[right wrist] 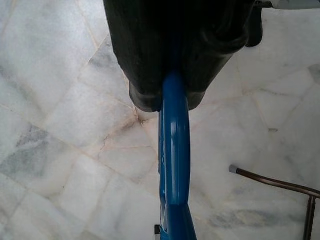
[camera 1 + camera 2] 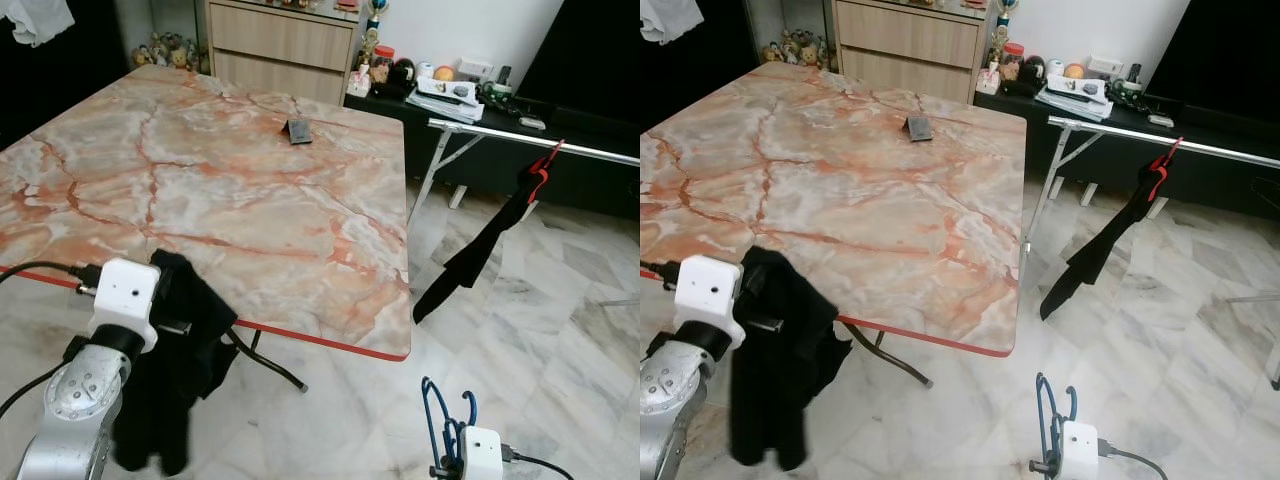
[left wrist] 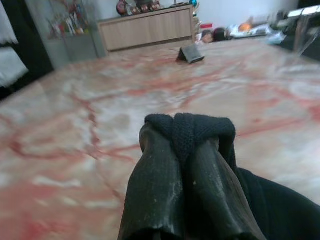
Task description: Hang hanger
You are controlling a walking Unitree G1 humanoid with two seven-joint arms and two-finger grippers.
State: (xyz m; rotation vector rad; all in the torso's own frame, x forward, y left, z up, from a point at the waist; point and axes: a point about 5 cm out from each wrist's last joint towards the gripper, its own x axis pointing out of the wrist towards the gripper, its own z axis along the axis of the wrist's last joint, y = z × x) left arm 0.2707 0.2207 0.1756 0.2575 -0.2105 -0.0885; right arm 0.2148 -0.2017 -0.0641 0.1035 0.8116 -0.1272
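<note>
Marble-pattern worktop [image 2: 200, 180], red-edged; small dark object [image 2: 298, 131] lying near far edge. Metal rail [image 2: 530, 139] beyond worktop at right, carrying red hanger [image 2: 545, 165] with black cloth [image 2: 480, 245] hanging. Black garment [image 2: 175, 360] at worktop's near edge, pinched by left end effector [image 3: 182, 150], fingers pressed together on fabric. Blue hanger [image 1: 174, 165] low over marble floor [image 2: 560, 340], clamped in right end effector [image 1: 172, 95].

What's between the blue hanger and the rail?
In the left eye view, the hanging black cloth and marble floor lie between the blue hanger and the rail.
</note>
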